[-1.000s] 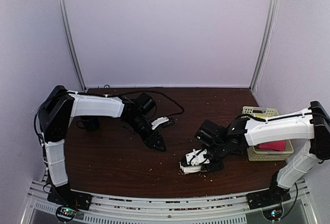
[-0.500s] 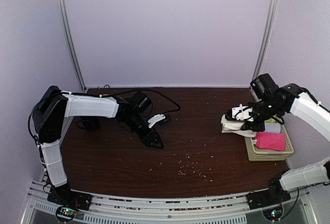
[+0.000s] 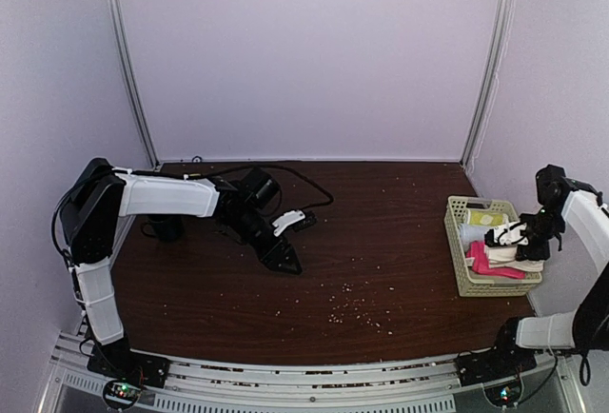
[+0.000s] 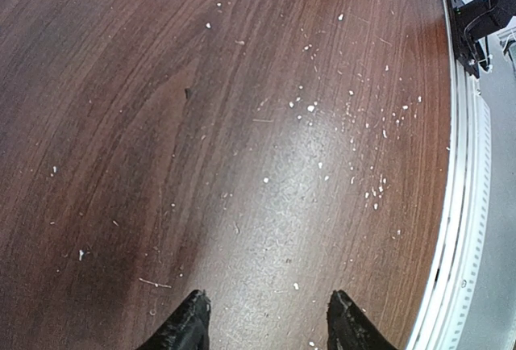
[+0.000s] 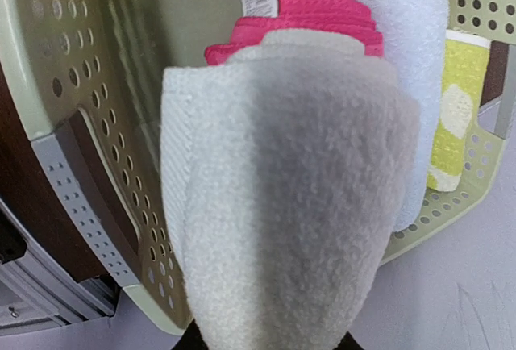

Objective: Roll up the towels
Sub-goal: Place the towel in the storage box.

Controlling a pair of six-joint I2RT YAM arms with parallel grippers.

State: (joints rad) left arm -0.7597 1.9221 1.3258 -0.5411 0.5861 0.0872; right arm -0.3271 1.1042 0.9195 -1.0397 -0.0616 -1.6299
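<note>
My right gripper is shut on the rolled cream towel and holds it over the green basket at the right edge of the table. The towel fills the right wrist view and hides the fingers. The pink towel lies rolled in the basket under it and shows in the top view too. My left gripper is open and empty, low over bare wood at the left middle of the table.
The basket also holds a plain white towel roll and a yellow-green roll. White crumbs are scattered on the dark wooden table. A black cable runs along the back left. Walls close in at the back, left and right.
My right arm has carried the rolled cream towel from the table's front middle up and right to over the basket. The left arm has hardly moved.
</note>
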